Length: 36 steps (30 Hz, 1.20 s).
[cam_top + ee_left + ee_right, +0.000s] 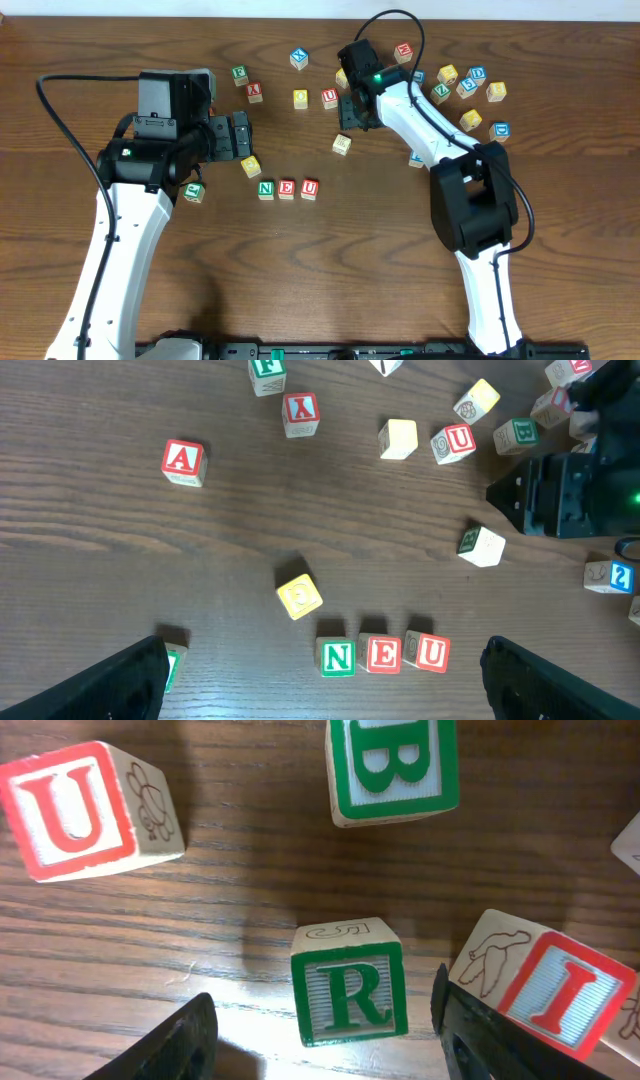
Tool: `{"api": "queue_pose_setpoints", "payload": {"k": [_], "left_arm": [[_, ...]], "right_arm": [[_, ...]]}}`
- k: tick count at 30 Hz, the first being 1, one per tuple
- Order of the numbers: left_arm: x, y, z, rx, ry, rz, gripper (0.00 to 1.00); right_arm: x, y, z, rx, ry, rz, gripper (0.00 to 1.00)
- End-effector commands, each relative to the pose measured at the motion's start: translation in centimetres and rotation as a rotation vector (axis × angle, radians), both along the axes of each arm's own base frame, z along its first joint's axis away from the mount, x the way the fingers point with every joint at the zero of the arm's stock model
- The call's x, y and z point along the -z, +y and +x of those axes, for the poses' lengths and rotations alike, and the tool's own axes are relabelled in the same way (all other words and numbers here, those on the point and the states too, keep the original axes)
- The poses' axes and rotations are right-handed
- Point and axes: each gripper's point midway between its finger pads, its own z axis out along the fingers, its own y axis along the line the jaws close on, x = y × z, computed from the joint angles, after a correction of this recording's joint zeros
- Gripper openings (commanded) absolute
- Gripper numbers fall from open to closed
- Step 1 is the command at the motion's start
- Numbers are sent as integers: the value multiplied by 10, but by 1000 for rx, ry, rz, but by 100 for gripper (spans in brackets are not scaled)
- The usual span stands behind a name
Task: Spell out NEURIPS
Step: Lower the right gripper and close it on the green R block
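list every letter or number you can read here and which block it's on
"N", green: first block of the row
"E", red: middle block of the row
"U", red: last block of the row
"A", red: lone block
"U", red: loose block
"B", green: cropped block
"R", green: centre block
"I", red: angled block
"X", red: block near the "A"
"2", blue: block by the right edge
Many other blocks: too small or blurred.

1. The left arm (115, 250) rises from the near edge, elbow bent, with its wrist turned rightward.
2. The left gripper (243, 137) is spread wide, its fingers (110, 685) far apart and clasping nothing.
3. The right arm (425, 130) stretches leftward and away from its raised elbow.
4. The right gripper (350, 115) points steeply downward, its fingers (165, 1050) parted and pressing on nothing.
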Motion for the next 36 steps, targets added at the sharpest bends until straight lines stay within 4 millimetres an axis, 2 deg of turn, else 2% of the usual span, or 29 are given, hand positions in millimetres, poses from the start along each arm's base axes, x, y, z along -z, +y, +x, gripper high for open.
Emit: {"api": "queue_pose_setpoints", "payload": {"k": [1, 23, 36], "left_arm": [[-13, -1, 3, 6, -33, -4, 98], [-13, -1, 3, 6, -33, -4, 98], [-13, -1, 3, 6, -33, -4, 98]], "right_arm": [[14, -2, 2, 1, 13, -27, 64], [11, 3, 15, -16, -41, -10, 62], [10, -3, 17, -7, -52, -37, 51]]}}
